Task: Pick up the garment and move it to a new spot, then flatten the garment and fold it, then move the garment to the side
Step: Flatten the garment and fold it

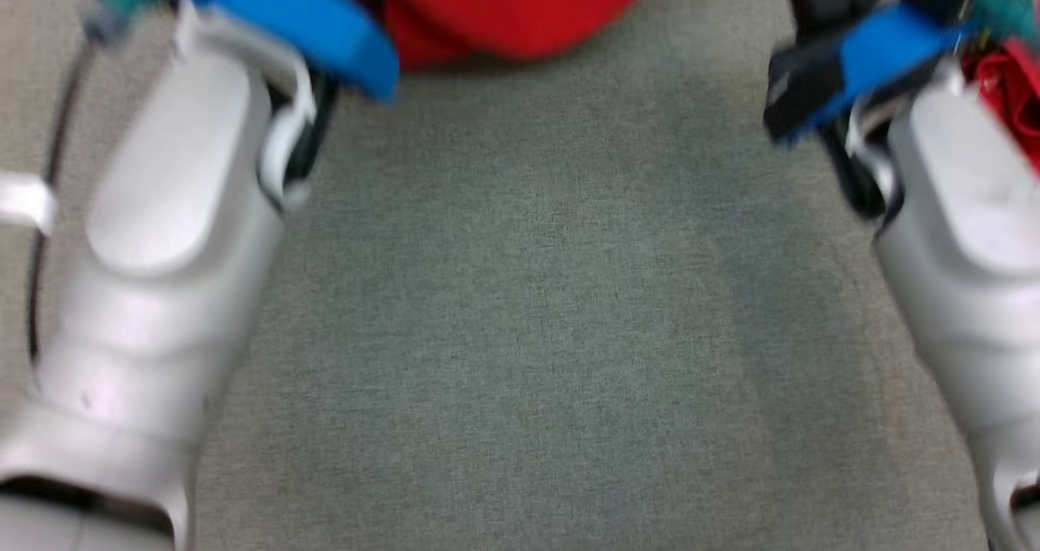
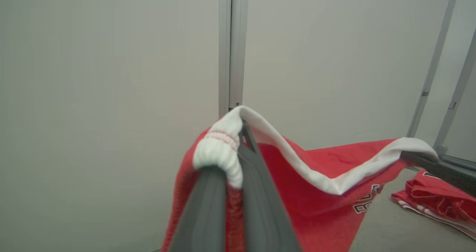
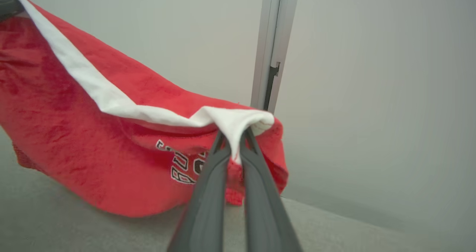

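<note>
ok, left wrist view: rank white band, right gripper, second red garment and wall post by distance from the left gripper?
1. white band: clamped in the left gripper itself.
2. right gripper: to the right, holding the band's far end.
3. second red garment, lower right behind the right gripper, and wall post, straight ahead: both farther, too close to call.

Head camera downward; both wrist cameras near garment [image 2: 323, 162]
</note>
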Controlling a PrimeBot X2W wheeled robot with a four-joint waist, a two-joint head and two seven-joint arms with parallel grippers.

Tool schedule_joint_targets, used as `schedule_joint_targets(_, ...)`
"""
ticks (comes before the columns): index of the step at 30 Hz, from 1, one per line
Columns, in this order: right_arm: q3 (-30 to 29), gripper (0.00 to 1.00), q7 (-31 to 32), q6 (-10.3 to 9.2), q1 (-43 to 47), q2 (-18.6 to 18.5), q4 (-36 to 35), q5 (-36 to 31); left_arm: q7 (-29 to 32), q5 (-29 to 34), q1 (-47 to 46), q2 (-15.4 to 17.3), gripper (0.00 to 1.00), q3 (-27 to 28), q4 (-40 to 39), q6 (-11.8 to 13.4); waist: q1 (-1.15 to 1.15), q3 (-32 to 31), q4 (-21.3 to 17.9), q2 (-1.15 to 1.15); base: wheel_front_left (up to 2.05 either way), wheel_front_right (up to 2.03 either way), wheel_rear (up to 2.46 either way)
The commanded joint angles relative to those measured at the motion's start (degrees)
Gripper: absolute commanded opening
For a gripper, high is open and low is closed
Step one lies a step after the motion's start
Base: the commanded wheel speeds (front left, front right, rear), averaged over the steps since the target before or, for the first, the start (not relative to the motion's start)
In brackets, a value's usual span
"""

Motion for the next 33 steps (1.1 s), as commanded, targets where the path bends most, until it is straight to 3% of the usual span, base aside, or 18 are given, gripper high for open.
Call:
schedule_joint_targets(1,0.0,0.00,-0.2,0.01,4.5,-0.9,-1.9,0.6,-0.3,0.1,4.8,0.4,0.00,0.8,-2.7,0.7,0.01,-1.4,-0.2,0.00,0.00,0.00,0.00)
schedule_joint_targets(9,1.0,0.00,-0.3,0.01,26.5,-3.0,-11.3,1.3,-0.3,1.1,33.8,1.9,0.00,3.0,-17.2,4.6,0.01,-7.9,0.2,0.00,0.00,0.00,0.00)
schedule_joint_targets(17,2.9,0.00,-0.1,0.01,44.8,-5.2,-17.4,2.0,-0.3,0.7,55.1,3.3,0.00,0.1,-25.2,7.3,0.01,-14.2,0.7,0.00,0.00,0.00,0.00)
schedule_joint_targets(27,-4.8,0.00,3.8,0.01,63.6,-3.5,-29.8,0.8,0.7,0.0,67.0,5.4,0.00,-1.7,-32.9,10.1,0.01,-18.3,1.8,0.00,0.00,0.00,0.00)
schedule_joint_targets(33,-9.2,0.00,7.4,0.01,68.2,-1.4,-36.4,-1.3,1.5,0.0,67.9,5.7,0.00,-2.0,-35.1,10.8,0.01,-19.4,1.8,0.00,0.00,0.00,0.00)
